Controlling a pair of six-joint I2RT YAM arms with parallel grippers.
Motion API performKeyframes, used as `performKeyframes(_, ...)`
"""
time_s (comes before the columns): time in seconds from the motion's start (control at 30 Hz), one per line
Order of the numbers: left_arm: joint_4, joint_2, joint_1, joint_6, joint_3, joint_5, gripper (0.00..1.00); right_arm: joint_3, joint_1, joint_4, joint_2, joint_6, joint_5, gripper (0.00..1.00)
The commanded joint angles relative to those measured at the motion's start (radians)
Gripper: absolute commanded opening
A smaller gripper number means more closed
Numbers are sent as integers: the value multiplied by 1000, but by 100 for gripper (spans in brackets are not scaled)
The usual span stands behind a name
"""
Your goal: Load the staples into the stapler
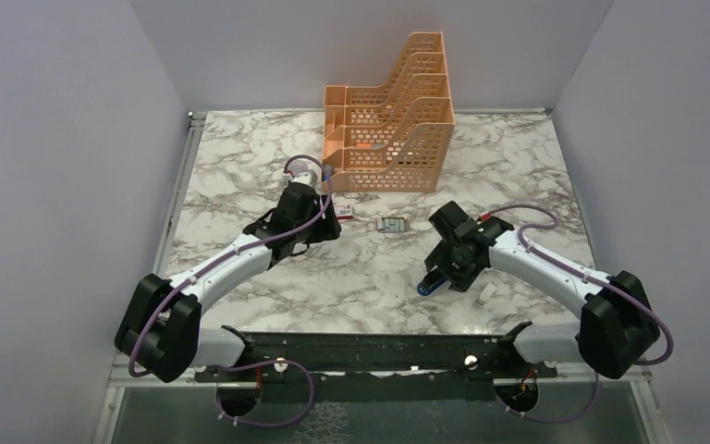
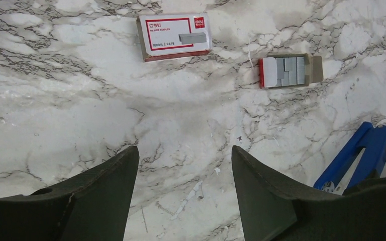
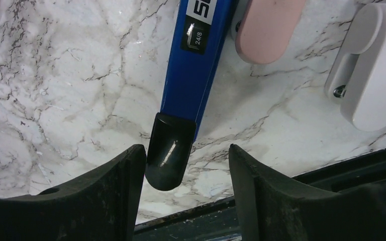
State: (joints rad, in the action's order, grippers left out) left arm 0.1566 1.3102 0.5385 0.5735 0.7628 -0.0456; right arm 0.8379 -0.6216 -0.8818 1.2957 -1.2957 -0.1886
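Note:
The staples lie mid-table as a light-grey tray of strips (image 2: 290, 71) (image 1: 392, 225), with their red-and-white box (image 2: 173, 36) (image 1: 345, 212) just to its left. My left gripper (image 2: 183, 148) (image 1: 319, 227) hovers open short of both, with only bare marble between its fingers. The blue stapler (image 3: 193, 65) (image 1: 428, 285) lies flat near the front edge. Its black end cap (image 3: 168, 150) pokes between the fingers of my right gripper (image 3: 186, 146) (image 1: 440, 275). The cap sits close against the left finger with a wide gap to the right one, so this gripper is open.
A pink block (image 3: 266, 27) lies right beside the stapler and a white oblong piece (image 3: 372, 65) (image 1: 486, 293) just past it. An orange file rack (image 1: 393, 120) stands at the back. The dark front rail (image 3: 281, 170) runs under my right gripper.

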Motion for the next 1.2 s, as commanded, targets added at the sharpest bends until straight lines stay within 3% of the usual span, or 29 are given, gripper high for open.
performKeyframes(0.0, 14, -23, -3, -13, 13, -43, 69, -11, -3, 54, 50, -99, 48, 63)
performKeyframes(0.03, 13, -18, -3, -12, 15, -39, 69, -6, -3, 61, 69, -89, 57, 58)
performKeyframes(0.17, 17, -2, -5, -11, 18, -35, 69, 16, -18, 101, 98, -32, 82, 24)
performKeyframes(0.3, 17, 9, -11, -6, 21, -33, 69, 33, -64, 138, 89, 3, 84, 17)
performKeyframes(0.5, 19, 20, -26, 21, 14, -17, 69, 111, -139, 186, 141, 105, 105, 16)
performKeyframes(0.7, 29, 5, -68, 79, -18, -4, 69, 222, -271, 204, 248, 221, 21, 17)
performKeyframes(1.0, 43, -71, -111, 155, -81, -4, 69, 315, -351, 384, 380, 544, 143, 22)
performKeyframes(1.17, 41, -115, -117, 203, -139, -1, 73, 401, -357, 345, 476, 649, 179, 25)
